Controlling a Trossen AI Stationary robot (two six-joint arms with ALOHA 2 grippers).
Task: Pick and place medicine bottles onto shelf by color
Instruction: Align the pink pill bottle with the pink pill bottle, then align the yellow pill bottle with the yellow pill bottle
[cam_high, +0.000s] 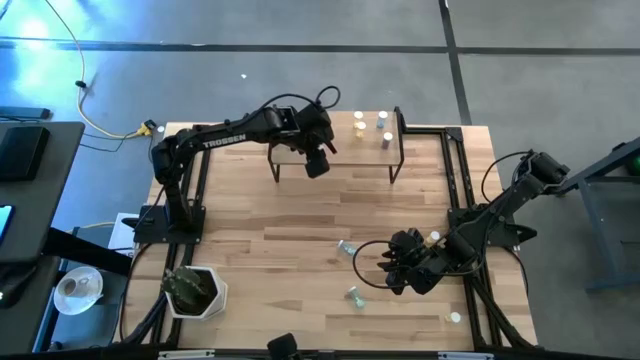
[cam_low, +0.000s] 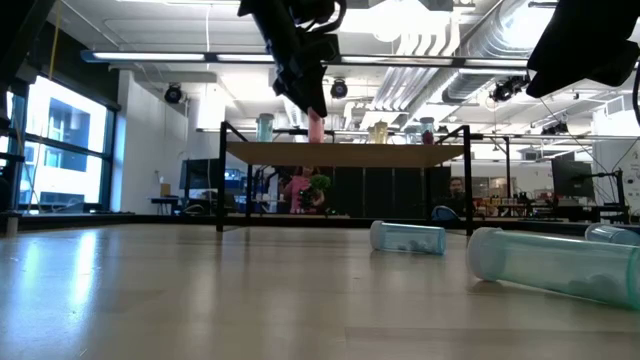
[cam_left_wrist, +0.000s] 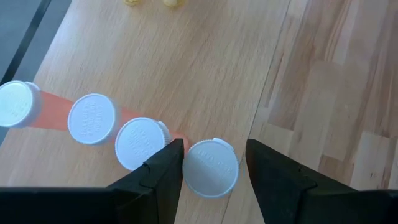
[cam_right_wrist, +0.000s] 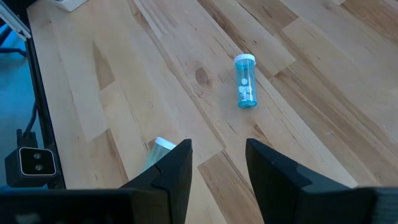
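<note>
The shelf (cam_low: 345, 153) stands at the table's far side. In the left wrist view, three pink bottles with white caps (cam_left_wrist: 93, 118) stand in a row on it. A fourth pink bottle (cam_left_wrist: 211, 168) stands upright at the end of the row, and it also shows in the low view (cam_low: 315, 126). My left gripper (cam_left_wrist: 211, 155) points down over this fourth bottle, open, with one finger on each side of its cap. My right gripper (cam_right_wrist: 217, 162) hovers open and empty over the table's right near part (cam_high: 400, 265). Below it a teal bottle (cam_right_wrist: 245, 81) lies on its side. My left gripper comes from above, pointing down, astride the fourth pink bottle's white cap (cam_left_wrist: 193, 168). One finger (cam_left_wrist: 168, 171) stands right at the cap's rim, and whether it touches I cannot tell. A gap shows between the cap and the other finger (cam_left_wrist: 267, 174). The bottle stands upright on the shelf.
Yellow and other bottles (cam_high: 381, 122) stand on the shelf's far right part. Several bottles lie on the table around my right gripper (cam_high: 345, 245) (cam_high: 355, 295) (cam_high: 455, 318). Another bottle (cam_right_wrist: 158, 148) is half hidden by a finger. A white plant pot (cam_high: 195, 292) stands at the near left corner.
</note>
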